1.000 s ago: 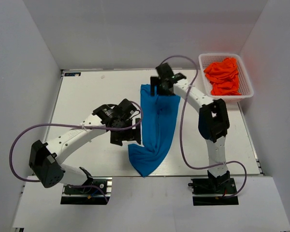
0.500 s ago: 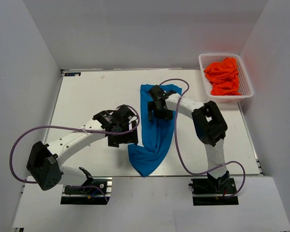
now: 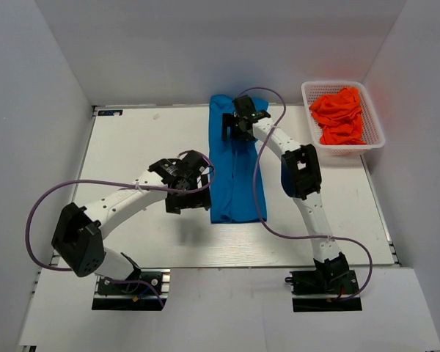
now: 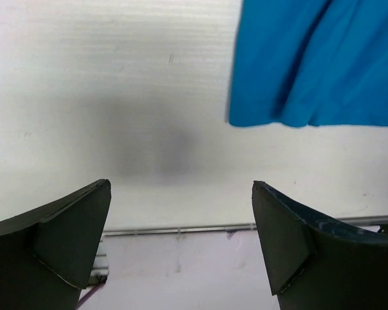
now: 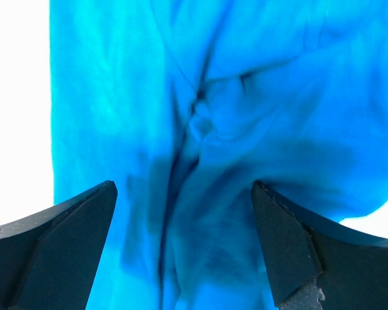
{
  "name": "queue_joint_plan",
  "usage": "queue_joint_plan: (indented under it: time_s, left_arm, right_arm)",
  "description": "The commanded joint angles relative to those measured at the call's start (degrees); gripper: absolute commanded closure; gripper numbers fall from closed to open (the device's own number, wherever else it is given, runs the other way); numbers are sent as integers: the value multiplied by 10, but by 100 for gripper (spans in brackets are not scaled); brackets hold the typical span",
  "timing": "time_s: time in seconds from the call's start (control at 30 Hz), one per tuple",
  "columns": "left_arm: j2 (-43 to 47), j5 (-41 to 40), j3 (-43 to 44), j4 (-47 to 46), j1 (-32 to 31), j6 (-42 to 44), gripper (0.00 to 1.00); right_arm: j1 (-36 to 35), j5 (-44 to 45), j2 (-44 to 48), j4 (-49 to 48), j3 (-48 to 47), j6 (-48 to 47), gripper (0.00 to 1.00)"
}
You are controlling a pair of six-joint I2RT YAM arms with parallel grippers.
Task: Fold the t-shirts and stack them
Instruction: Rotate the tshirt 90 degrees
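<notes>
**Blue shirt flat on the table, orange-red ones heaped in the basket**

The white mesh basket (image 3: 308, 104) sits at the far right corner of the table (image 3: 132, 147). It holds the orange-red t-shirts (image 3: 339, 116), crumpled together in one heap that fills most of the inside. The folds run into each other, so I cannot tell how many there are. Nothing else shows in the basket, and neither arm touches it.

The blue t-shirt (image 3: 236, 172) is outside the basket and apart from it. It lies on the table's middle as a long strip running from the far edge toward the near side. Its surface is creased along its length.

The right gripper (image 3: 238, 125) hangs over the far part of the strip. In the right wrist view its fingers (image 5: 64, 245) stand wide apart above wrinkled blue cloth, and nothing is pinched between them.

The left gripper (image 3: 185, 193) is just beside the strip's left edge, near its near end. In the left wrist view its fingers (image 4: 64, 239) are spread wide over bare table. The shirt's hem shows in the upper right of that view, clear of both fingers.
</notes>
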State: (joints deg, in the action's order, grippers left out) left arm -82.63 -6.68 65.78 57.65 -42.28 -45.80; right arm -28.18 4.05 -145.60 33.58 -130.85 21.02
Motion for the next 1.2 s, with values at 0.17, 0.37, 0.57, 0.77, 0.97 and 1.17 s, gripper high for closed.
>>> queue_joint_plan:
  time_s: [0.17, 0.37, 0.57, 0.77, 0.97, 1.17]
  left_arm:
    - [16, 52, -78, -116, 24, 19, 0]
    - [-14, 64, -100, -136, 19, 19, 0]
    - [17, 50, -122, -103, 25, -22, 0]
    - [130, -60, -137, 67, 26, -80, 0]
    - [232, -49, -161, 77, 26, -110, 0]
    - [230, -44, -161, 77, 26, -110, 0]
  right_arm:
    - [-6, -120, 243, -124, 151, -56, 10]
    - [-1, -95, 452, -166, 417, -4, 10]
    - [-48, -94, 543, -94, 532, -51, 10]
    - [-176, -5, 495, 3, 527, -56, 10]
    - [-253, 125, 411, 62, 496, 2, 10]
    - [-260, 155, 416, 69, 534, 54, 10]
